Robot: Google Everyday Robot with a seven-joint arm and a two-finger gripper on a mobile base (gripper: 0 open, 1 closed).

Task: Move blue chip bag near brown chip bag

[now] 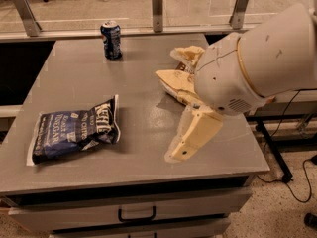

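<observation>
The bulky white arm (257,58) fills the frame's right side; its gripper (179,103) hangs centre-right, cream fingers (194,133) spread wide.

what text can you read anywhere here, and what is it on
"Kettle": white letters, turned sideways, on the blue chip bag.
Smaller white print on the same bag: too blurred to read.
Soda can: markings unreadable.
Brown chip bag: label hidden by the arm; the gripper hangs over it, on the right of the table.
No other signs.
</observation>
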